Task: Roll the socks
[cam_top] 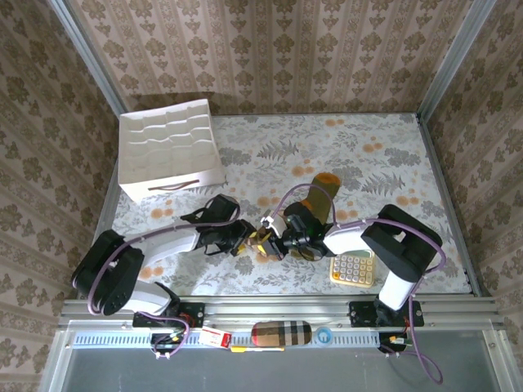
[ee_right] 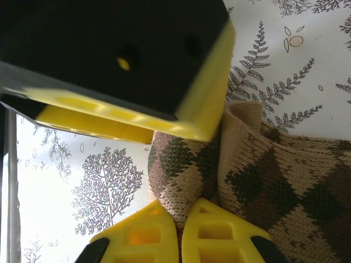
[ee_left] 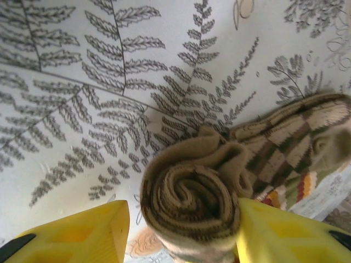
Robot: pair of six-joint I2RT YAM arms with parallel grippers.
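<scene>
Sock roll [ee_left: 192, 203] spiral end-on at L wrist; top: calculator [cam_top: 352, 267].

The top camera sits high and behind, looking down over the whole table [cam_top: 392, 155], its near edge at 6 o'clock. Each wrist camera sits very close to the tabletop, facing steeply down. All three share the socks [cam_top: 320, 192] [ee_left: 192, 203] [ee_right: 263, 181]: centre, 6 and 5 o'clock.

Both arms extend inward, grippers almost tip to tip. Left gripper [ee_left: 184, 219] jaws partly apart; right gripper [ee_right: 180, 212] jaws closed.
</scene>
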